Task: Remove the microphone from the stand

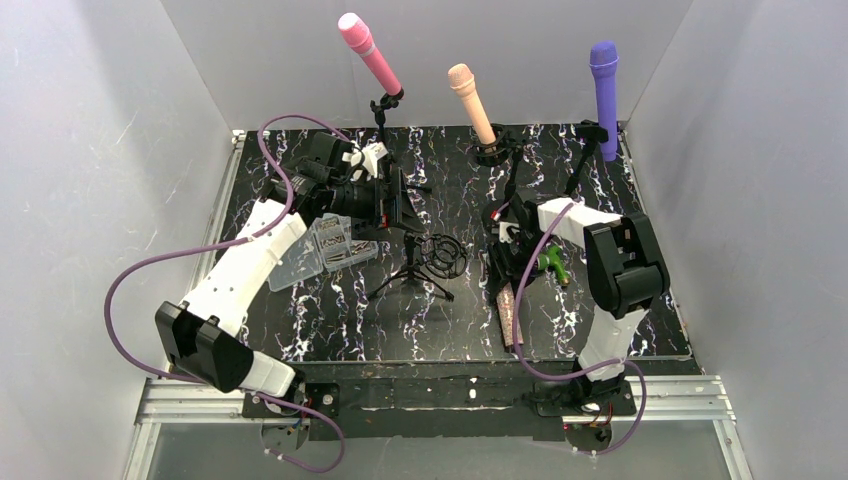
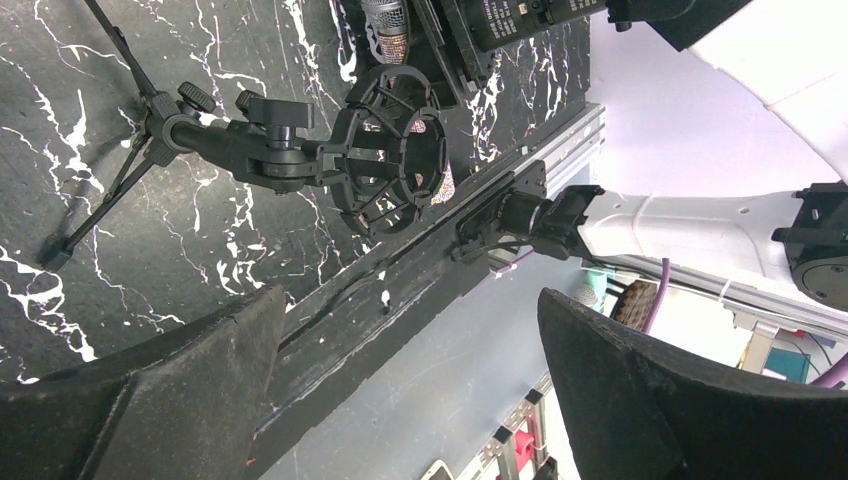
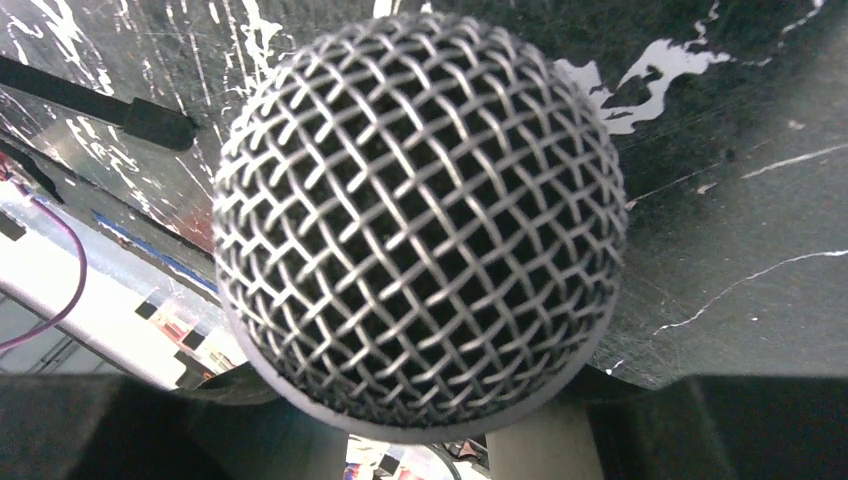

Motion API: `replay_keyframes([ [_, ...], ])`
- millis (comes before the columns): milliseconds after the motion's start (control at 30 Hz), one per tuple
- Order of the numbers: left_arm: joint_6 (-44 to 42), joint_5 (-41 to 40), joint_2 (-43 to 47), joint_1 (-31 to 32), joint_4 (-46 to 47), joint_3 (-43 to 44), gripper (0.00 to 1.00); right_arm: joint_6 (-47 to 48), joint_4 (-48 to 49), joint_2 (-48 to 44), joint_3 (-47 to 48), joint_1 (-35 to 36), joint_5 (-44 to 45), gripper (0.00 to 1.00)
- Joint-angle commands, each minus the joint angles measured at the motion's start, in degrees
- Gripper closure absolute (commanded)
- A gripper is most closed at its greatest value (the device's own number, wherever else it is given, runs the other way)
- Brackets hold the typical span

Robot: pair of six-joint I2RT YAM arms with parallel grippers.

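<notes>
One microphone [image 1: 509, 312] matters here, and it is already out of the stand [image 1: 412, 262]. The round cradle [image 2: 392, 150] on top of that stand is empty in the left wrist view. The right gripper [image 1: 504, 265] pinches the microphone up near its head. In the right wrist view the mesh ball fills the frame, with a dark finger pad on either side below it. From above, the microphone's long axis runs roughly from far to near. The head sits at the fingers and the glittery handle points toward the near edge of the table [image 1: 300, 335], just to the right of the stand. I cannot tell whether the handle's end touches the table or hangs just above it. The left gripper [image 2: 410, 312] is spread wide and holds nothing. It faces the empty cradle from the stand's other side, well apart from the microphone. So the right arm is the one placed to act. As I judge it, the removal is done, and what remains is to lower the handle flat along its present line and let go. Three other microphones stand at the back, untouched.
</notes>
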State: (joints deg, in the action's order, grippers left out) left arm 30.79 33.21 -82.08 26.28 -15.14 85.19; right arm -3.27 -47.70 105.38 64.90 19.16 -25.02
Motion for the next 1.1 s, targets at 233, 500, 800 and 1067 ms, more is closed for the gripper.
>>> replay_keyframes([
  [233,0.6,0.9,0.9,-0.5,-3.6,1.0,0.02,0.6,-0.9,2.5,3.7,0.1,4.0,0.52],
  [500,1.7,0.4,0.9,-0.8,-3.5,0.9,0.02,0.3,-1.2,2.5,4.3,0.1,5.1,0.43],
  [800,0.9,0.4,0.9,-1.3,-3.4,0.6,0.02,0.8,-2.3,0.3,6.1,0.1,5.2,0.4],
  [1067,-10.1,-0.6,-1.4,-1.3,-6.2,4.5,0.02,3.1,-4.0,-7.9,9.1,0.2,5.7,0.33],
])
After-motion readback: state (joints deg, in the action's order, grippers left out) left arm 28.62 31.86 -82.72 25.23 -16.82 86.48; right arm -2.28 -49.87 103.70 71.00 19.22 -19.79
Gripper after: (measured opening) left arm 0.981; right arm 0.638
